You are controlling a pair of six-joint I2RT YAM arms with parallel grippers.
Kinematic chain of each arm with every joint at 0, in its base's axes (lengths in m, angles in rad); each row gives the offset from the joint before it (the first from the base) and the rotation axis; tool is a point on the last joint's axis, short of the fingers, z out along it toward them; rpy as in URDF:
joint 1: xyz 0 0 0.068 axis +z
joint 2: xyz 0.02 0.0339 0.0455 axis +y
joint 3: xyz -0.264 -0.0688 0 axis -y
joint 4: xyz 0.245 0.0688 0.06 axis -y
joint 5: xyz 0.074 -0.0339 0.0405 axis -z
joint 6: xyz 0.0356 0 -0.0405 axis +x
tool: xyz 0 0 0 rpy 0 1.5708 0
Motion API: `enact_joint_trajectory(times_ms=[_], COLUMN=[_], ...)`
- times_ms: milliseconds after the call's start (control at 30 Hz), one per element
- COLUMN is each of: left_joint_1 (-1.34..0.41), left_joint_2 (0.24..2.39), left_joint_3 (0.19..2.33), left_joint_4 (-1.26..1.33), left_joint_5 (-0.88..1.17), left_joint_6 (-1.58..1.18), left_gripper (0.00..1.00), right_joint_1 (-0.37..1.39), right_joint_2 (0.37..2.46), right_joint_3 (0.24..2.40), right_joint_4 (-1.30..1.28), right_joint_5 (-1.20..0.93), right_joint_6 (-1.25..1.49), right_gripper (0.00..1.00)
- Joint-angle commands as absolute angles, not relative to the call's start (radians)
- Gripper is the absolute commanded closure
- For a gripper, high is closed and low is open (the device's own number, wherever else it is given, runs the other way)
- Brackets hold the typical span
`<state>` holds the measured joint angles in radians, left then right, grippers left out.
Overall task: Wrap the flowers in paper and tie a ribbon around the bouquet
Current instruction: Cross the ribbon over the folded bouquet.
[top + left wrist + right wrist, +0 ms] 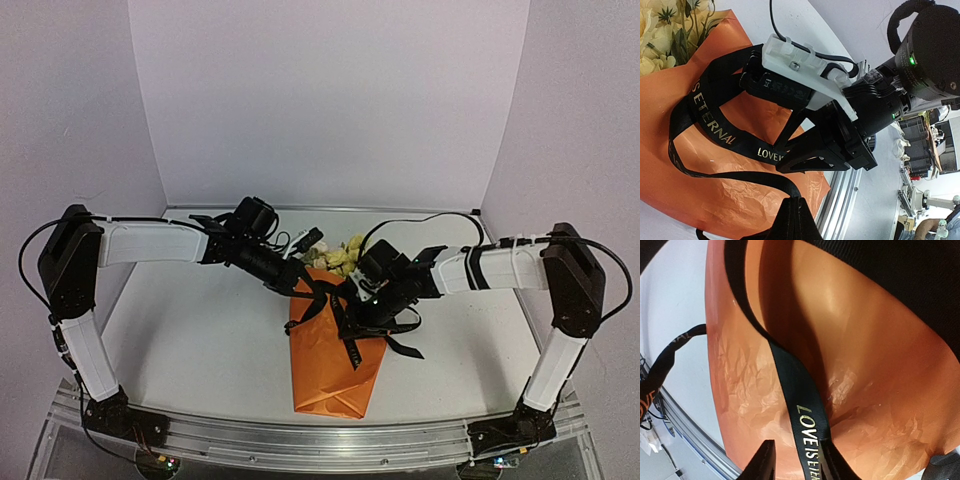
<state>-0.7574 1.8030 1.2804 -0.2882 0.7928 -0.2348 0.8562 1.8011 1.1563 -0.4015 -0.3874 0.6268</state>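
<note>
The bouquet lies flat in the middle of the white desk (pixel 200 340), its long axis running from the near edge away from the arms. The folded point of the bright orange, slightly glossy sheet of paper (pixel 325 375) faces the arm bases. The pale yellow and cream flowers (pixel 342 258) with green leaves stick out at the far end. The long narrow black fabric ribbon (pixel 710 117) with light lettering is looped over the upper half of the cone, and a loose end trails off its right side onto the desk.

The left pincer (pixel 791 205) is together, clamped on 1 strand of the ribbon at the cone's far left edge. The right pincer (pixel 358 308) hangs over the cone's right side, just below the flowers, with its jaws apart. In its wrist view a lettered strand lies on the paper and runs lengthwise into the gap, close against 1 finger (pixel 765 462).

The wrapping looks done and the tying is under way. The next move turns on that strand: it points straight into the right pincer, which is the nearer arm and only has to close across the strand's width. The likely risk is pinching the thin paper underneath along with the ribbon
</note>
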Motion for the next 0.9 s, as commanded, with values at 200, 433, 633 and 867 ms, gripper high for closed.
enact_joint_trajectory(times_ms=[200, 433, 633, 867], left_joint_1=[-0.755, -0.755, -0.755, -0.755], left_joint_2=[1.762, 1.761, 1.769, 1.769], left_joint_3=[1.299, 1.300, 1.305, 1.302], left_joint_4=[-0.282, -0.281, -0.283, -0.280], left_joint_5=[0.826, 0.831, 0.834, 0.842], left_joint_6=[-0.216, -0.210, -0.207, -0.214], left_gripper=[1.00, 1.00, 1.00, 1.00], right_joint_1=[0.862, 0.863, 0.866, 0.875], right_joint_2=[1.832, 1.789, 1.853, 1.860], right_joint_3=[1.219, 1.200, 1.244, 1.274], right_joint_4=[-0.410, -0.477, -0.482, -0.482], right_joint_5=[-0.388, -0.328, -0.349, -0.356], right_joint_6=[0.631, 0.558, 0.575, 0.596], right_gripper=[0.80, 0.58, 0.53, 0.79])
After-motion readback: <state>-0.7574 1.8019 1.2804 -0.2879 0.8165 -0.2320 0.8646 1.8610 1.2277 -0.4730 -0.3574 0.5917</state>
